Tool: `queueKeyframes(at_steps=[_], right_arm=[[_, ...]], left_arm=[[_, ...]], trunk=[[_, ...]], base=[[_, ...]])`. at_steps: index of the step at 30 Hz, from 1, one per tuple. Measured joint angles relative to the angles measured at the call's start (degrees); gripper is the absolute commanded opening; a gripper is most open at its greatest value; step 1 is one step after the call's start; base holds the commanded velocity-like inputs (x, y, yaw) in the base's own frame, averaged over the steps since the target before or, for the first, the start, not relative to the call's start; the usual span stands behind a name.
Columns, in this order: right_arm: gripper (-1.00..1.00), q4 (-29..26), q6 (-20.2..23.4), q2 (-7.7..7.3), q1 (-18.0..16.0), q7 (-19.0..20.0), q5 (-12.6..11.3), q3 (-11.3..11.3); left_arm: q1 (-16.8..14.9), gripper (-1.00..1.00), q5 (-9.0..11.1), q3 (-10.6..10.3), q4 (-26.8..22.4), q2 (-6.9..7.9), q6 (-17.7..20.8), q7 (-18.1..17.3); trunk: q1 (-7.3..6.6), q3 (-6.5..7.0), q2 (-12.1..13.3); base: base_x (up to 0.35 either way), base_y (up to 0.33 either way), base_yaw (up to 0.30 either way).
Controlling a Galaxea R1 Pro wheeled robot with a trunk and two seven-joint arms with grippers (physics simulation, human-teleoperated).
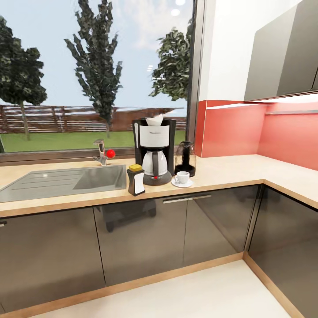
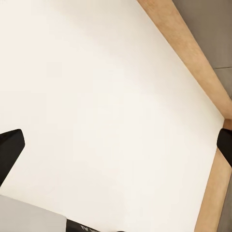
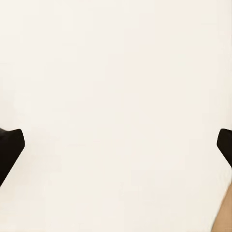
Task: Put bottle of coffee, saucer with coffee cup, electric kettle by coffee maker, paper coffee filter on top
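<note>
Floor: pale cream floor lies nearest, under my left fingers and right fingers; both pairs spread wide, holding nothing.
Station: black-and-white drip coffee maker on the light wood surface, far from my fingers.
Why grouped: I judge setup complete, with white paper filter on top, yellow-lidded dark jar, white cup on white saucer, dark glass kettle alongside.

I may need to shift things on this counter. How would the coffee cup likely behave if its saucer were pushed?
The coffee cup sits loose on the small saucer, so it would probably slide or tip. It looks light and likely fragile. The electric kettle stands close behind.
</note>
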Motion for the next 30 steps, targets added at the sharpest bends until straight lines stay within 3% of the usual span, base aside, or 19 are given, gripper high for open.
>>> queueKeyframes(at_steps=[14, 30], right_arm=[[1.00, 2.9, 0.0, 0.56, 0.0, -0.9, -0.2, 0.0], [1.00, 5.2, 0.0, 3.71, 0.0, -0.6, -0.3, -0.1]], left_arm=[[0.0, 1.00, 0.0, 0.0, 0.0, 0.00, 0.0, 0.0], [0.0, 1.00, 0.0, 0.1, 0.0, 0.00, 0.0, 0.0]], trunk=[[0.00, 0.00, 0.0], [0.00, 0.00, 0.0]], base=[[0.000, 0.000, 0.000], [0.000, 0.000, 0.000]])
